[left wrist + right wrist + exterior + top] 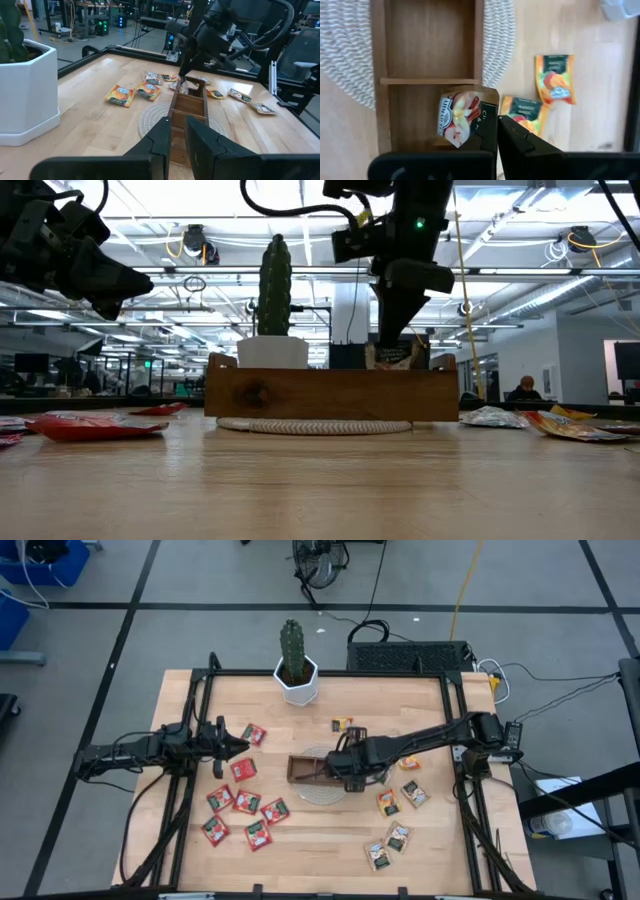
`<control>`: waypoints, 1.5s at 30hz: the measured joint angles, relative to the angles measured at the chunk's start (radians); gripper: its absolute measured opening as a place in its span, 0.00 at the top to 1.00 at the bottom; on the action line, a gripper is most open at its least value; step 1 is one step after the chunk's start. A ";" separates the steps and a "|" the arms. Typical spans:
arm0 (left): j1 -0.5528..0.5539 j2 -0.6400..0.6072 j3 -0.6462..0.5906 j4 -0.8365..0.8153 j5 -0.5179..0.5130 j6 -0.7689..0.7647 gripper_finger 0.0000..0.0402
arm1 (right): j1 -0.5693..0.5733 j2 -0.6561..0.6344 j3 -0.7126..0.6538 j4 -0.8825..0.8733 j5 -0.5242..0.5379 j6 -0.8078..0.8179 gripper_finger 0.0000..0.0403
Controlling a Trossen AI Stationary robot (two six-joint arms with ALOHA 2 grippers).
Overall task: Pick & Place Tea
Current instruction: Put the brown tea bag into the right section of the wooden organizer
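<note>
Right at the lens of the right wrist camera, the right gripper (492, 131) had its two dark fingers pinched together on a grey-white sachet (462, 116), which hung over the near compartment of the wooden tray (379, 75). Seen from above, that gripper (352, 768) hovered over the right end of the tray (303, 769), and the level view showed it (397, 335) just above the tray's rim with the sachet not yet let go. Both compartments visible from the wrist looked bare, so I judged the job to be barely begun: this seemed to be the first tea going in, and nearly everything else lay loose on the table (300, 850). Red sachets (246, 802) were scattered on the left side, orange-yellow sachets (388, 803) and more grey-white ones (399, 836) on the right. The left gripper (236, 745) waited above the table's left side near the red group, its fingers (159, 137) standing narrowly apart and holding nothing. A woven round mat (335, 795) sat under the tray, and a potted cactus (294, 662) stood well behind it, clear of the work. Nothing blocked the drop; only the orange-yellow packets just beside the tray crowded the right arm's next reach.
</note>
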 joint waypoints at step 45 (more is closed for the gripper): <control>0.000 0.000 0.000 0.000 0.000 0.000 0.86 | 0.028 -0.063 0.000 0.096 0.120 -0.014 0.73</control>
